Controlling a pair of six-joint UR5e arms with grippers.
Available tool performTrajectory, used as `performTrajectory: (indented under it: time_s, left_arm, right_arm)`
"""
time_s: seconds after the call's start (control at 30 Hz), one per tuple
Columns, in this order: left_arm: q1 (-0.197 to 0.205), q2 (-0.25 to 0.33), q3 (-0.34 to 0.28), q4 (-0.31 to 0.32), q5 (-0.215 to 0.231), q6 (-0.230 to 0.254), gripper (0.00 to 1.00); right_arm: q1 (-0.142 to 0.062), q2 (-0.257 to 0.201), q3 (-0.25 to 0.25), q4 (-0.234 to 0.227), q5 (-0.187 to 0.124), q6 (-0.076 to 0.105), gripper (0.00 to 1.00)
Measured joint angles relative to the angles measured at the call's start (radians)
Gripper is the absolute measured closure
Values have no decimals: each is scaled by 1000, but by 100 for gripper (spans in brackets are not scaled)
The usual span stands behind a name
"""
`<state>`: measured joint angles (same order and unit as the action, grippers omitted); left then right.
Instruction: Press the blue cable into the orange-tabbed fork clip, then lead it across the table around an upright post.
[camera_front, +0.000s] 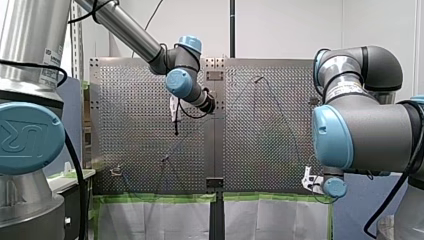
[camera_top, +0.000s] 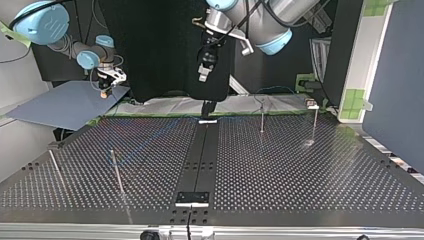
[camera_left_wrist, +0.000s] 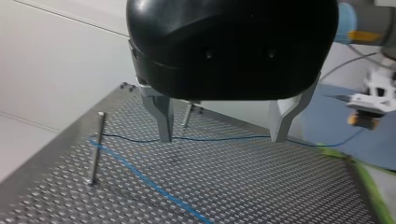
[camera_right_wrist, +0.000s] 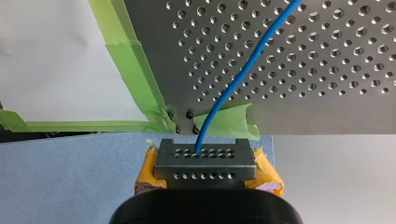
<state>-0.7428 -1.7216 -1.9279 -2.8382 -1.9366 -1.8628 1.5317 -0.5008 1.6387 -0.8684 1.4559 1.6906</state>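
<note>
Blue cable (camera_right_wrist: 233, 88) emerges from between the yellow pads of my right tool (camera_right_wrist: 205, 161). The pads are closed on it, just off the edge of the surface (camera_right_wrist: 327, 102). Ahead of this tool the cable runs out over the perforated plate. My left tool (camera_left_wrist: 222, 138) hangs above the surface, metal fingers spread wide, nothing between them. Below its fingertips the cable is strung above the surface and passes an upright post (camera_left_wrist: 96, 147) standing to one side of the fingers.
</note>
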Motion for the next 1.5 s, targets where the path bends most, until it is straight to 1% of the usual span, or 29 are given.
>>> performTrajectory:
  time_s: [0.23,0.5,0.9,1.03,1.27,1.5]
  left_arm:
    - [0,0,-70,32,1,6,0]
    - [1,0,-120,109,2,19,0]
    - [24,0,-232,228,2,88,0]
    - [34,0,-245,264,2,106,0]
    - [51,0,-247,333,2,142,0]
    - [73,-7,-248,395,2,158,0]
  right_arm:
    - [2,0,0,0,0,0,100]
    - [2,0,0,0,0,-1,100]
    - [3,0,0,-2,0,-1,100]
    - [3,1,0,-2,0,-1,100]
    - [1,0,-1,-6,0,1,100]
    - [-3,0,-4,-13,0,3,100]
